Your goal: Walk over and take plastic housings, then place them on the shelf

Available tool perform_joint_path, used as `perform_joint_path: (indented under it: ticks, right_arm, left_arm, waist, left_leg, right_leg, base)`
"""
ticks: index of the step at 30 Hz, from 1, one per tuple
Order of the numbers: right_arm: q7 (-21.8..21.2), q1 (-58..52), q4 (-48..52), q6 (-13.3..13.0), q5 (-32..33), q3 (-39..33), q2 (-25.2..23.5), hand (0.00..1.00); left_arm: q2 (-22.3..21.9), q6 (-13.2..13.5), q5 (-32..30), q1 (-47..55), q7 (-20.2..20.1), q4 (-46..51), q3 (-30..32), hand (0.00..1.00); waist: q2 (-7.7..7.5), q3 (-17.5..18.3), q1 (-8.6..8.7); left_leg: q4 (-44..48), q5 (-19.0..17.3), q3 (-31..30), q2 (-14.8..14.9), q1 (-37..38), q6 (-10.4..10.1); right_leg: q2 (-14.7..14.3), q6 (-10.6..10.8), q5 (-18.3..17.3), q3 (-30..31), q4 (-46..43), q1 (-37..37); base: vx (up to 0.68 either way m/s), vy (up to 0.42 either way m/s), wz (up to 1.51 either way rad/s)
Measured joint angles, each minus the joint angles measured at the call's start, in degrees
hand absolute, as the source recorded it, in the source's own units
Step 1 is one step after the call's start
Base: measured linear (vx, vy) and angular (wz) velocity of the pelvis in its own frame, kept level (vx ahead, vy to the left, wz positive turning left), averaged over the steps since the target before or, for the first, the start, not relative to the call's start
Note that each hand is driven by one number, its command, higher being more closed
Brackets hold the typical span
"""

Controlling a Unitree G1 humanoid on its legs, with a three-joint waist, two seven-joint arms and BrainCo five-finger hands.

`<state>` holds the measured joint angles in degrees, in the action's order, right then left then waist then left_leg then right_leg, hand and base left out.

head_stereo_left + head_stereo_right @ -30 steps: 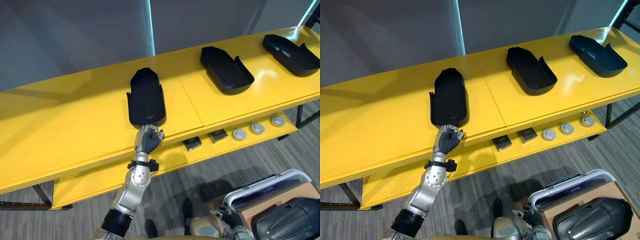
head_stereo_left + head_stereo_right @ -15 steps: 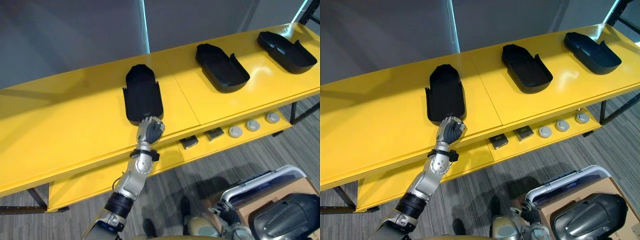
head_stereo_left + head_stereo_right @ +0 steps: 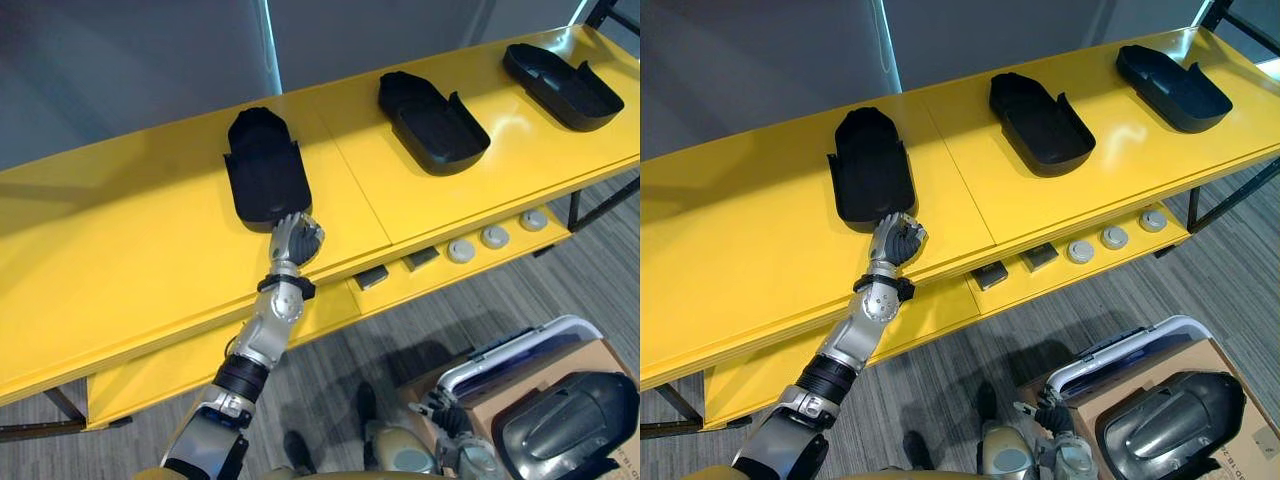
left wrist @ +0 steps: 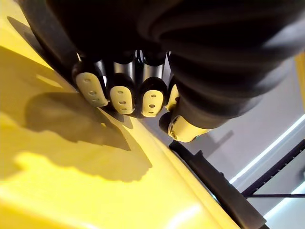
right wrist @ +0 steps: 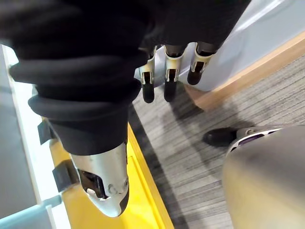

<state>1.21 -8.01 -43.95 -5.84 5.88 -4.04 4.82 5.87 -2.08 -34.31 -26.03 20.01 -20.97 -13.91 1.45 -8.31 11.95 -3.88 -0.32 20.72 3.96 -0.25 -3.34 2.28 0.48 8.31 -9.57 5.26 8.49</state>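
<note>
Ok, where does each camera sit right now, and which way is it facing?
Left eye view: on the head, looking down at the yellow shelf; left arm reaches in, left hand by the leftmost housing.
Right eye view: just beside it, sharing that whole scene.
Left wrist view: on the left wrist, along curled fingers onto the shelf top.
Right wrist view: on the right wrist, past the right hand down at grey floor.
</note>
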Motion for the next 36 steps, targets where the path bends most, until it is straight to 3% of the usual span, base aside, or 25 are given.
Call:
perform_joint_path:
  ticks: [9, 12, 17, 19, 21, 22, 24, 27, 29, 31, 34, 35, 36]
  right_arm:
    - [0.04, 0.04, -0.01, 0.00, 0.06, -0.04, -0.01, 0.00]
    - [0.10, 0.02, -0.14, 0.01, 0.10, -0.19, 0.18, 0.00]
    - [0.08, -0.01, -0.58, 0.12, 0.11, -0.52, 0.26, 0.00]
    - [0.05, 0.33, -1.55, 0.09, 0.11, -0.59, 0.37, 0.00]
    - [0.01, 0.57, -2.74, 0.18, 0.06, -0.66, 0.77, 0.00]
    - [0.00, 0.57, -3.01, 0.19, 0.06, -0.67, 0.93, 0.00]
    - [-0.02, 0.78, -4.24, 0.24, -0.05, -0.95, 1.49, 0.00]
    - [0.04, 0.37, -4.80, 0.88, -0.97, -2.35, 1.51, 0.00]
    - [0.04, 0.02, -4.79, 1.26, -1.51, -3.08, 1.49, 0.00]
    - [0.03, 0.10, -4.55, 1.37, -2.01, -3.42, 1.33, 0.00]
    - [-0.21, 0.31, -3.85, 1.73, -2.20, -3.31, 1.12, 0.00]
    - [-0.25, 0.40, -3.59, 1.91, -2.77, -3.24, 0.98, 0.00]
    - [-0.26, 0.40, -3.36, 1.96, -3.24, -3.17, 0.82, 0.00]
  left_arm:
    - [-0.18, 0.16, 2.78, 0.00, -0.02, 0.79, -0.18, 1.00]
    - [-1.12, 0.47, 6.25, 0.08, -0.03, 9.45, -1.16, 1.00]
    - [-0.33, 6.67, 12.47, 0.39, -0.02, 28.98, -0.98, 1.00]
    - [0.58, 9.38, 15.35, 1.63, 0.08, 35.64, 2.34, 1.00]
    - [2.19, 12.21, 19.42, 5.18, 1.47, 40.19, 11.14, 1.00]
    - [2.37, 12.48, 20.45, 5.94, 2.14, 40.38, 13.99, 1.00]
    - [2.40, 12.73, 25.01, 10.08, 5.67, 40.58, 26.72, 1.00]
    - [2.33, 13.55, 30.34, 16.65, 9.42, 38.35, 36.62, 1.00]
    - [2.25, 13.56, 32.39, 22.14, 10.34, 34.63, 40.97, 1.00]
    - [2.13, 11.05, 32.63, 29.60, 10.11, 27.97, 44.14, 1.00]
    - [2.06, 6.41, 31.92, 35.15, 7.90, 17.50, 45.56, 1.00]
    - [1.75, 4.26, 29.63, 37.17, 6.30, 12.51, 45.55, 0.00]
    - [1.40, 3.45, 29.16, 38.15, 5.53, 10.19, 45.61, 0.00]
  waist:
    - [0.08, -0.10, -0.01]
    - [0.45, -0.68, -0.28]
    - [0.72, -0.76, -1.77]
    - [0.72, -0.75, -2.10]
    - [0.87, -0.76, -3.23]
    - [0.92, -0.79, -3.51]
    - [1.10, -0.74, -3.89]
    - [1.18, -0.68, -6.45]
    - [1.09, -0.43, -6.97]
    - [0.96, -0.17, -8.62]
    - [0.48, 0.34, -9.68]
    - [0.11, 0.59, -9.71]
    - [-0.12, 0.83, -9.72]
  left_leg:
    - [0.11, 0.06, -1.00, -0.09, 0.25, 0.00]
    - [-0.08, 0.06, -3.25, -0.49, 0.91, 0.02]
    - [0.02, 0.04, -5.33, -1.14, 2.13, 0.10]
    - [0.00, 0.02, -6.64, -1.21, 2.30, 0.16]
    - [0.10, 0.04, -7.81, -1.06, 3.05, 0.17]
    - [0.14, 0.04, -8.21, -1.00, 3.10, 0.17]
    - [0.11, 0.06, -10.37, -0.80, 3.33, 0.15]
    - [0.21, 0.07, -11.19, -0.57, 3.89, 0.13]
    - [0.22, 0.07, -12.56, -0.53, 4.02, 0.13]
    - [0.33, 0.08, -12.72, -0.36, 4.09, 0.13]
    - [0.52, 0.08, -12.74, -0.22, 4.32, 0.11]
    - [0.55, 0.06, -12.57, -0.16, 4.75, 0.09]
    - [0.55, 0.05, -12.45, -0.15, 4.83, 0.07]
  right_leg:
    - [0.37, 0.19, -0.17, -1.19, -0.28, -0.78]
    - [1.10, 0.52, -1.63, -2.80, -2.26, -1.35]
    - [2.04, 0.93, -2.21, -4.59, -2.42, -3.81]
    - [2.16, 0.94, -2.50, -5.67, -2.40, -4.65]
    - [2.06, 0.65, -2.95, -6.74, -2.42, -5.93]
    - [2.04, 0.62, -3.10, -7.14, -2.42, -6.26]
    - [2.09, 0.58, -4.17, -9.26, -3.33, -7.12]
    - [1.99, 0.50, -5.11, -9.86, -4.05, -7.87]
    - [2.07, 0.49, -5.74, -11.06, -4.44, -8.52]
    - [2.06, 0.29, -6.14, -11.14, -5.03, -8.56]
    - [1.98, 0.20, -6.20, -11.05, -5.01, -9.01]
    - [1.98, 0.22, -6.25, -10.80, -5.02, -9.41]
    - [1.98, 0.24, -6.30, -10.71, -5.03, -9.46]
  base:
    - [0.00, 0.007, 0.06]
    - [-0.01, 0.033, 0.28]
    - [0.00, 0.044, 0.24]
    - [0.00, 0.016, 0.24]
    - [0.01, -0.004, 0.25]
    - [-0.02, -0.008, 0.34]
    - [0.00, -0.015, 0.45]
    - [0.02, -0.017, 0.20]
    - [0.03, -0.011, 0.29]
    - [0.03, -0.001, 0.11]
    - [0.03, 0.005, 0.06]
    - [0.01, 0.012, 0.05]
    - [0.00, 0.000, 0.00]
